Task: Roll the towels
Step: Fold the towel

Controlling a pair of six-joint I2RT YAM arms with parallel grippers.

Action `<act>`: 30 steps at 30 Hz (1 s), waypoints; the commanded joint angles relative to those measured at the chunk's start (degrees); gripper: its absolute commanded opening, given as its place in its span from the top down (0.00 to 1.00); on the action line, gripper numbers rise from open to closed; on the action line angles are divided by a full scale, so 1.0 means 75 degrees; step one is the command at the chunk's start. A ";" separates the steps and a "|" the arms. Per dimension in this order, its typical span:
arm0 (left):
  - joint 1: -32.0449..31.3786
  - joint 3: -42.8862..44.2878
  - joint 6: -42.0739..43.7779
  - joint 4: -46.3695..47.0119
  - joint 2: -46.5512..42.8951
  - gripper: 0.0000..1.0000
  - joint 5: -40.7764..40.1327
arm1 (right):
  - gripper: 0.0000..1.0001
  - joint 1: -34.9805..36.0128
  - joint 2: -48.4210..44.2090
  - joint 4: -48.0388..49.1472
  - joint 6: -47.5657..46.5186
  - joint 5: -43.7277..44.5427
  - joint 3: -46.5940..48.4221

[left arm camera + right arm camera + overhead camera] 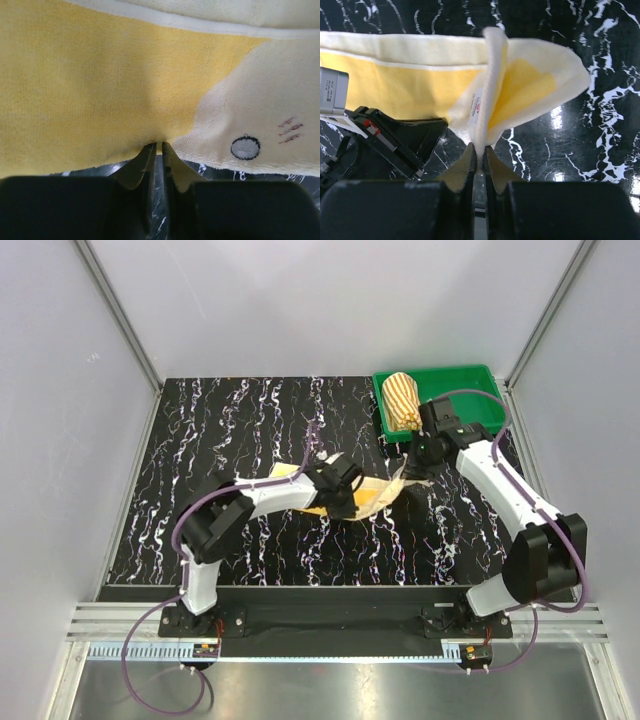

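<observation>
**A:** Item one, location?

**B:** Yellow towel [378, 494]. It is on the black marbled counter [250, 420] near the middle, stretched between the two arms. Yellow field with a cream border; the left wrist view shows a small stitched oval mark [245, 148] on the cream part.

**A:** Condition?

**B:** Mostly flat. The right-hand end is lifted and folded over on itself, with a small white label [476, 107] showing in the fold.

**A:** Item two, left end effector [156, 146]?

**B:** Clenched on the yellow towel's near edge. The fingertips are pressed almost together and the cloth puckers where they meet.

**A:** Item three, right end effector [479, 147]?

**B:** Also clenched on the yellow towel, at the base of the folded end. The jaws are nearly closed, with the doubled cloth rising from between them.

**A:** Spacing between the two?

**B:** Near each other. From above, the left one [345, 490] is over the towel's middle and the right one [412, 468] is at its right end.

**A:** Item four?

**B:** Striped towel [403, 400], orange and cream. It sits in the left end of the green tray [440, 371] at the far right corner of the counter, well apart from the left end effector but close to the right one. It looks bundled into a roll, though the overhead view is too small to judge how tightly.
</observation>
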 commanded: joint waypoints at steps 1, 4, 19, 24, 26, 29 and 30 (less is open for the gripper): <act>0.0340 -0.0371 0.0181 -0.0294 -0.1120 0.82 0.0149 | 1.00 0.0478 0.0310 -0.0421 0.0127 0.0458 0.0760; 0.0633 -0.0720 0.0369 -0.0599 -0.1927 0.81 0.0126 | 1.00 0.1098 0.0801 -0.0726 0.0034 0.0775 0.1521; 0.2905 -0.3452 0.1283 -0.1899 -0.6568 0.68 -0.0155 | 1.00 0.3807 0.5417 -0.2859 -0.0166 0.2193 0.7798; 0.3470 -0.4377 0.1646 -0.2193 -0.7578 0.66 -0.0109 | 1.00 0.4240 0.7164 -0.3152 -0.0096 0.1889 0.9758; 0.3716 -0.4542 0.1763 -0.2252 -0.7709 0.66 -0.0050 | 1.00 0.4358 0.7655 -0.3001 -0.0002 0.1643 1.0334; 0.3892 -0.4742 0.1905 -0.2310 -0.7896 0.66 -0.0026 | 1.00 0.4510 0.7915 -0.2417 0.0068 0.1234 1.0383; 0.3892 -0.4754 0.1916 -0.2299 -0.7943 0.66 0.0032 | 0.99 0.4592 0.7951 -0.2275 0.0080 0.1174 1.0325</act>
